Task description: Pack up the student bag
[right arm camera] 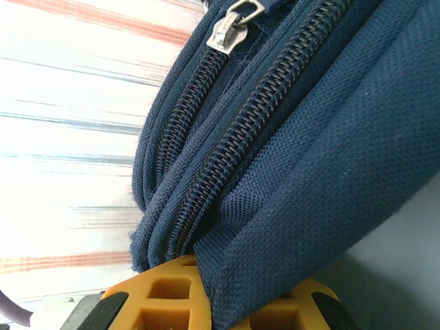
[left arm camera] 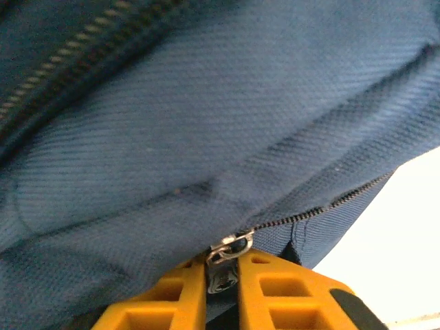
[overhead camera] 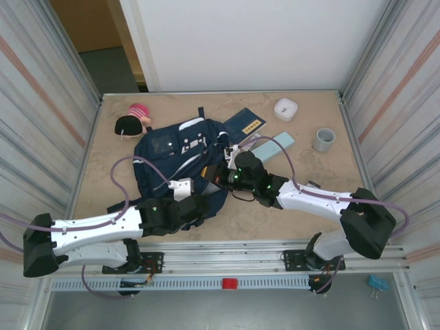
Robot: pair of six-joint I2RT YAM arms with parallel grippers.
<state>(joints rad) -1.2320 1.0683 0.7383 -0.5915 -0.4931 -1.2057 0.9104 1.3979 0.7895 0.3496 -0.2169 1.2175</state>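
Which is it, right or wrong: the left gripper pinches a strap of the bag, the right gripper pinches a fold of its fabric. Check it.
Wrong in one respect: the left wrist view shows the left gripper pinching the zipper pull, not a strap. The right gripper does pinch a fold of the bag.

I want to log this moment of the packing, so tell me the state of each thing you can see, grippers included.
student bag: lying front up on the table, zips closed where the wrist views show them.
left gripper: shut on the zipper pull.
right gripper: shut on a fold of the bag's edge.
blue booklet: closed, lying flat.
grey cup: upright, top open.
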